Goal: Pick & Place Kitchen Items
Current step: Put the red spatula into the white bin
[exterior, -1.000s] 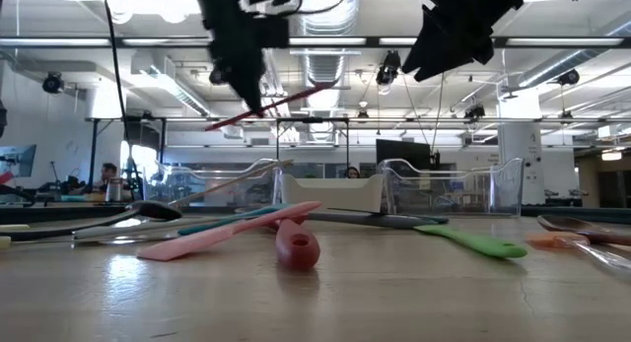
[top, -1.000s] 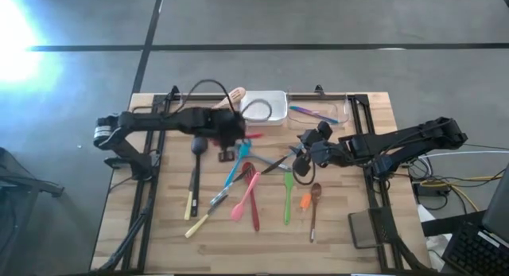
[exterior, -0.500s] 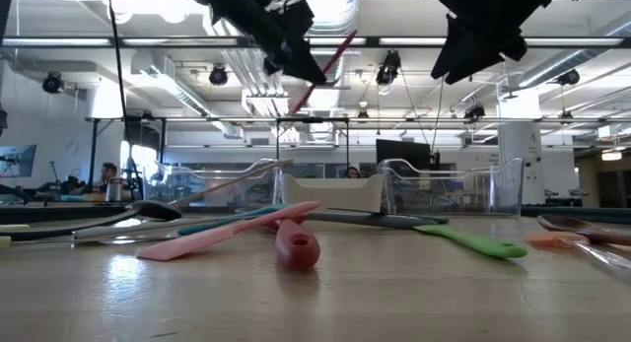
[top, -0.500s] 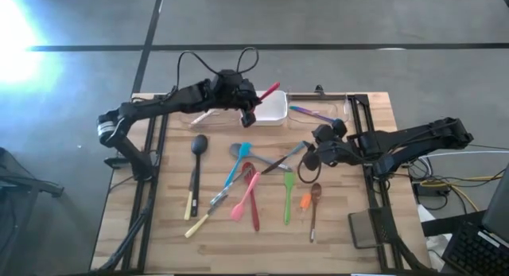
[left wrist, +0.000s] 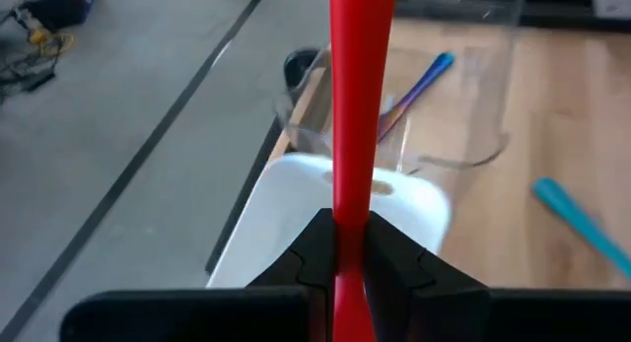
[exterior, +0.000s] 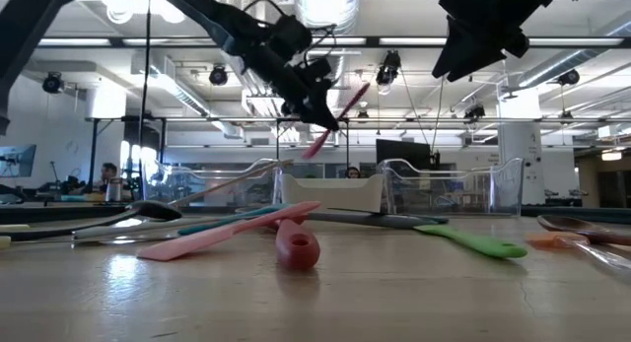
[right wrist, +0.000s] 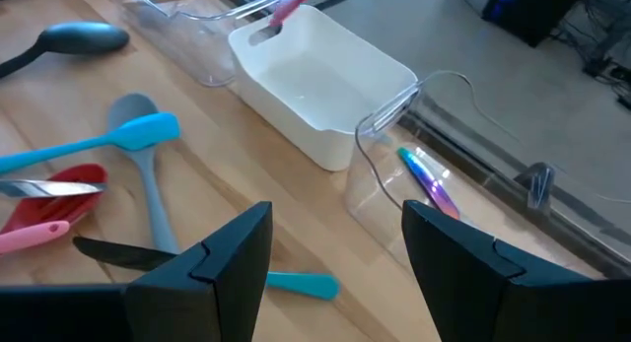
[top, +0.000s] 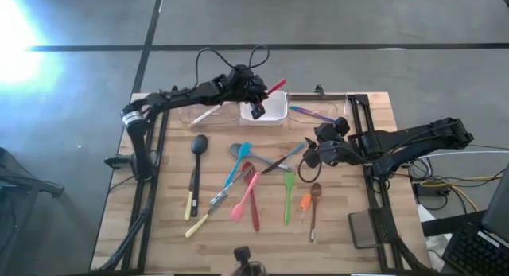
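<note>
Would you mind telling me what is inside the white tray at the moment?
The white tray looks empty: its bare floor shows in the right wrist view. The left gripper holds a red utensil above it; the corner beneath that utensil is hidden.
</note>
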Action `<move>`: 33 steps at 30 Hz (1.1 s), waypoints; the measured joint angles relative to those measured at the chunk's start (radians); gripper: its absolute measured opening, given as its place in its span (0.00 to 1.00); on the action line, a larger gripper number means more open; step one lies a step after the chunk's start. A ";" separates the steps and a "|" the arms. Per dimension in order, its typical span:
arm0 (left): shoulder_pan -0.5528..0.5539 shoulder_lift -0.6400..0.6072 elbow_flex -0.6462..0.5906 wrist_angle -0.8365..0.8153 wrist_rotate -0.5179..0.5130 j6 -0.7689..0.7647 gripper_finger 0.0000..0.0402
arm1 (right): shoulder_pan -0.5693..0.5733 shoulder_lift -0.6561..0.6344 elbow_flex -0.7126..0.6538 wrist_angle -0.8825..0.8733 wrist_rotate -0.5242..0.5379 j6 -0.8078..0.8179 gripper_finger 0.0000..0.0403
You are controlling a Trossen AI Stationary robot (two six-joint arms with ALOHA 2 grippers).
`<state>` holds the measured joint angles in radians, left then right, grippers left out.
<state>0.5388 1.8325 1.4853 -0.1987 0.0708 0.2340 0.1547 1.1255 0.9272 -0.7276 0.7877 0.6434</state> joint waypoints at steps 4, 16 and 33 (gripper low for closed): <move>0.026 0.059 0.034 -0.003 0.000 0.000 0.08 | 0.000 0.000 0.000 -0.002 0.001 -0.003 0.54; 0.058 0.149 0.032 -0.018 0.000 -0.006 0.08 | 0.000 0.000 -0.014 -0.001 0.001 -0.006 0.54; 0.062 0.193 0.022 -0.047 0.016 -0.025 0.08 | 0.000 0.000 -0.030 0.004 0.001 0.004 0.54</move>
<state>0.6003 2.0251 1.5070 -0.2456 0.0865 0.2087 0.1547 1.1259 0.8972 -0.7238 0.7885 0.6478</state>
